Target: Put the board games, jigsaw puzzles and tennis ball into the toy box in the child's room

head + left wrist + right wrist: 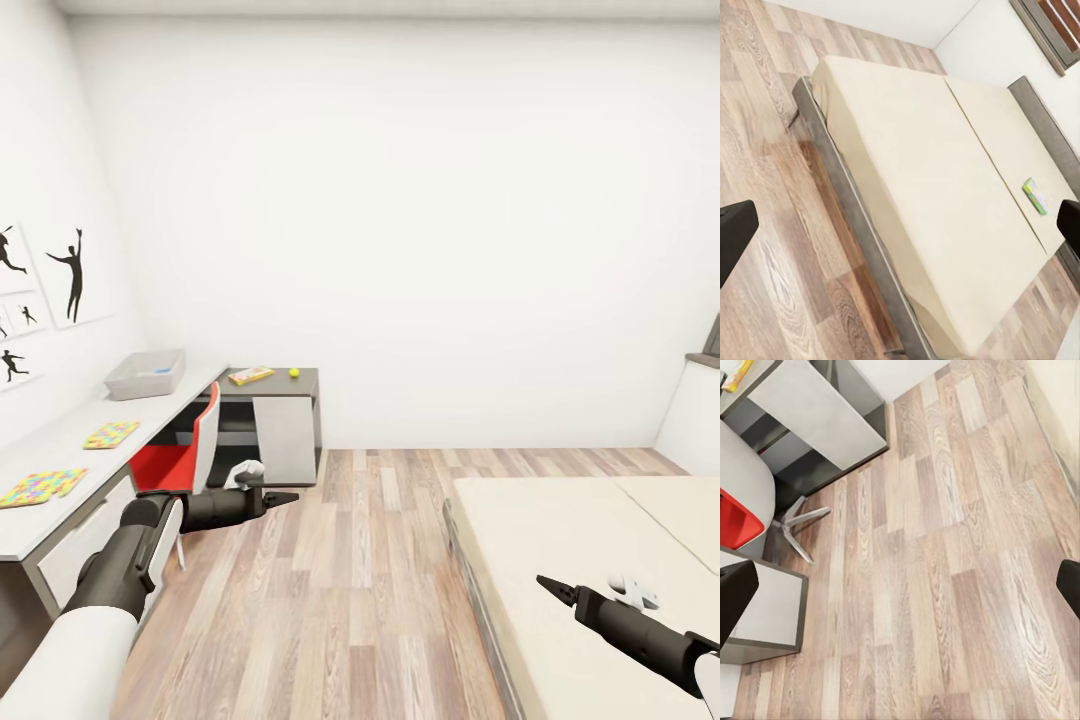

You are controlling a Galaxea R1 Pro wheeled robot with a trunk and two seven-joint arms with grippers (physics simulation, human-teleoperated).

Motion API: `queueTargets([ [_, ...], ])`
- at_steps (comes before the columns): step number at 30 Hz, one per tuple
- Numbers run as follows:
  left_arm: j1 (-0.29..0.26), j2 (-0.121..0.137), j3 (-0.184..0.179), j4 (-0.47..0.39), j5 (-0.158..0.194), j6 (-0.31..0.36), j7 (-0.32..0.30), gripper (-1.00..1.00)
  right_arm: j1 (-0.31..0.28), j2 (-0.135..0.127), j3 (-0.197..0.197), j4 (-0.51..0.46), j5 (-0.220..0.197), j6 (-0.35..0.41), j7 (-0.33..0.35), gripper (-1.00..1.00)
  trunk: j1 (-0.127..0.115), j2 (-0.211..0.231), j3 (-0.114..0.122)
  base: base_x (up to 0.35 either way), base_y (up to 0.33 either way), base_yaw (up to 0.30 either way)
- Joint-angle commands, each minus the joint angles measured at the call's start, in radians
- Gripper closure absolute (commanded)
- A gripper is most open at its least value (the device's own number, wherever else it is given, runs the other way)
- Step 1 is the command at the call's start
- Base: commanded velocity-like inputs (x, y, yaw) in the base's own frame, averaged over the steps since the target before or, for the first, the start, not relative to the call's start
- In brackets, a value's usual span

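One board game (1035, 196) lies flat on the bed (930, 187), well ahead of the left gripper (900, 225), whose jaws stand wide apart. Thin, stiff and light, it likely needs an edge pinch. Right gripper (900, 585) hangs over bare floor (945, 585), jaws apart too.

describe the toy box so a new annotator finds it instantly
Follow the long white-grey table along the room's left wall, under the silhouette pictures. Near its far end sits the toy box, a shallow light-grey tray with low sloping walls. It is the raised item there; the jigsaw puzzles nearer the camera lie flat and multicoloured.
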Motion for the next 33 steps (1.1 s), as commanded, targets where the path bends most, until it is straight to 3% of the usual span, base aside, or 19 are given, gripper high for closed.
queueTargets([
  [1, 0.000, 0.000, 0.001, 0.000, 0.002, 0.008, -0.002, -1.00, -0.001, 0.000, -0.002, 0.000, 0.002, 0.005, 0.005, -1.00, 0.000, -0.001, 0.000, 0.000, -0.140, 0.000],
  [33, 0.000, 0.000, 0.001, 0.000, 0.002, 0.008, -0.002, -1.00, -0.001, 0.000, -0.002, 0.000, 0.002, 0.005, 0.005, -1.00, 0.000, -0.001, 0.000, 0.000, -0.072, 0.000],
])
